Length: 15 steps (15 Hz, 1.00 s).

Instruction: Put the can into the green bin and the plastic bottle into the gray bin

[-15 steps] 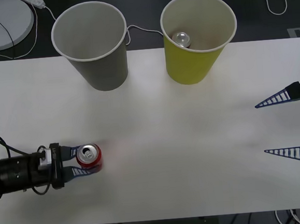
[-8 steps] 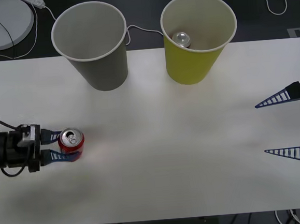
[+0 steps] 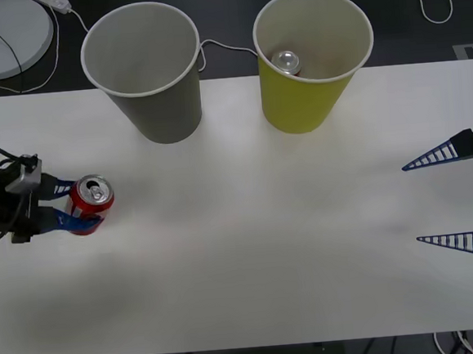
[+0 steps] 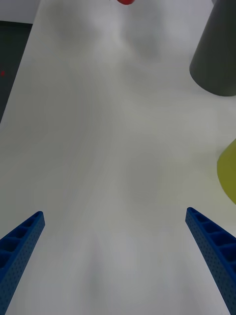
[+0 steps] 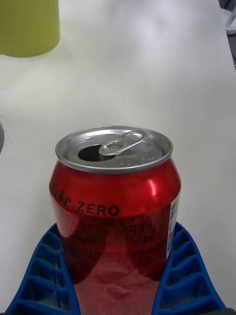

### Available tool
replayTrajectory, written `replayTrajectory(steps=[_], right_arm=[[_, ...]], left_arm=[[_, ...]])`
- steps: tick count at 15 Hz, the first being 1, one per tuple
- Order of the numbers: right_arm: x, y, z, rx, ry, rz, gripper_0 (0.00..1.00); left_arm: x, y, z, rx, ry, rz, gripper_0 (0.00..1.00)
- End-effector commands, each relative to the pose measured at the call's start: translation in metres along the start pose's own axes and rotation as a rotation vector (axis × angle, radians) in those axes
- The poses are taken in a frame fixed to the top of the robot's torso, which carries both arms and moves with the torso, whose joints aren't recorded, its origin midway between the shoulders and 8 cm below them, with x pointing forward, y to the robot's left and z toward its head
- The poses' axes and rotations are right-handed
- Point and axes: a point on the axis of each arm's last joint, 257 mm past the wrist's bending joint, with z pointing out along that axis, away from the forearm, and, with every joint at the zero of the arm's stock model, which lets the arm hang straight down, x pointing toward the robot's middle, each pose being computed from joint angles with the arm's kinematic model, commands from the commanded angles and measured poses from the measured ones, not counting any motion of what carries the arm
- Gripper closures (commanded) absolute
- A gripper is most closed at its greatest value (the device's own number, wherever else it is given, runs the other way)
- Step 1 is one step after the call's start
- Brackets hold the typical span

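Red can (image 3: 90,197) with silver top — gray bin (image 3: 142,70), yellow-green bin (image 3: 313,56), seemingly pale-lined — blue ribbed left claw (image 3: 69,209).

We see a white table (image 3: 250,250) spanning the front view, dark floor beyond its far edge. On it, far side: the gray bin (image 3: 142,70) left of centre and the green bin (image 3: 313,56) just right of centre, both upright (well apart from each other, not touching). Near the left edge the can (image 3: 89,201) is upright, silver top up; its base is clear of the tabletop. In the right wrist view the table (image 4: 108,147) carries the gray bin (image 4: 219,54) and the green bin's (image 4: 228,172) edge.
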Motion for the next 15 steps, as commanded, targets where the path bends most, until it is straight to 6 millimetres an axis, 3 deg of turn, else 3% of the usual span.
replayTrajectory(steps=[1, 7, 12, 15], right_arm=[[0.0, 0.0, 0.0, 0.0, 0.0, 0.0, 0.0], [0.0, 0.0, 0.0, 0.0, 0.0, 0.0, 0.0], [0.0, 0.0, 0.0, 0.0, 0.0, 0.0, 0.0], [0.0, 0.0, 0.0, 0.0, 0.0, 0.0, 0.0]], left_arm=[[-0.014, 0.006, -0.012, -0.01, 0.057, -0.023, 1.0], [-0.049, 0.01, -0.019, -0.044, 0.168, -0.051, 1.0], [-0.109, -0.006, -0.023, -0.041, 0.193, -0.061, 1.0], [-0.14, -0.001, -0.031, -0.046, 0.21, -0.077, 1.0]])
